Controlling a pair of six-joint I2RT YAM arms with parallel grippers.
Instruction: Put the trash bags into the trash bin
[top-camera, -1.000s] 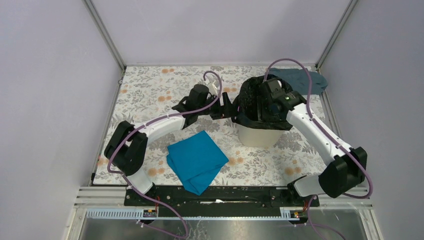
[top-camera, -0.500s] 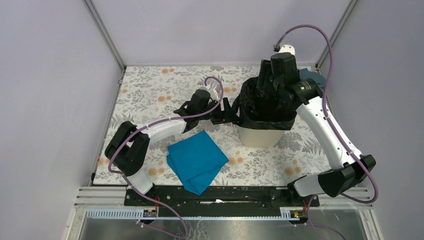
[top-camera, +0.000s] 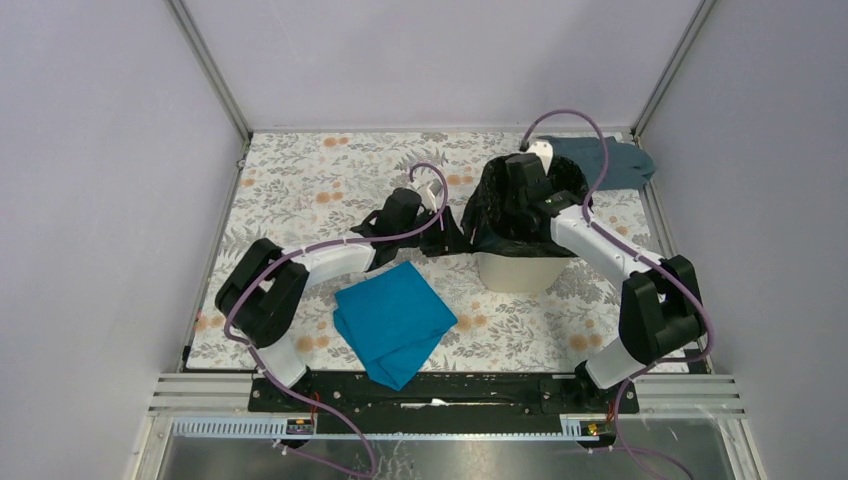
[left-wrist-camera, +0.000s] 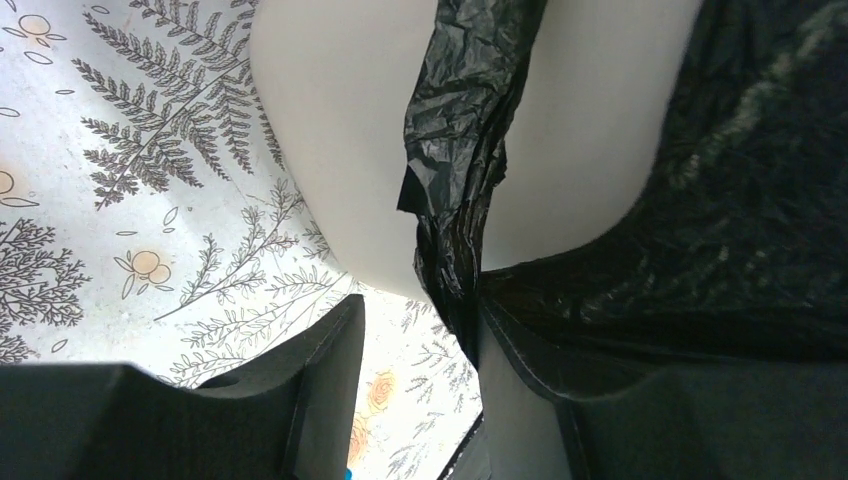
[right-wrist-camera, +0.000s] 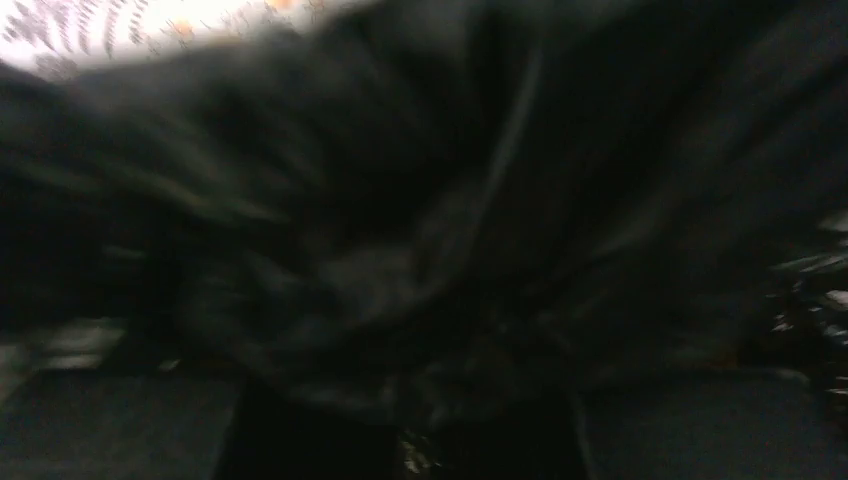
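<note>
The cream-beige trash bin (top-camera: 518, 270) stands right of the table's middle. The shiny black trash bag (top-camera: 495, 222) lines it and hangs over its rim. My left gripper (top-camera: 452, 232) is at the bin's left side, low by the bag's hanging edge. In the left wrist view the left gripper (left-wrist-camera: 420, 400) is open; a strip of the bag (left-wrist-camera: 460, 200) hangs down the bin's wall (left-wrist-camera: 340, 130) against the right-hand finger (left-wrist-camera: 520, 400). My right gripper (top-camera: 522, 195) reaches down into the bin's mouth. The right wrist view shows mostly dark, blurred bag film (right-wrist-camera: 420, 250); its fingers cannot be made out.
A bright blue cloth (top-camera: 392, 320) lies folded on the flowered table near the front. A grey-blue cloth (top-camera: 612, 160) lies at the back right behind the bin. Grey walls and metal posts close in the table on three sides.
The right arm lifted out above the bin half a second ago and has gone back down into the bag. The left gripper stays at the bin's left side, slightly nearer.
</note>
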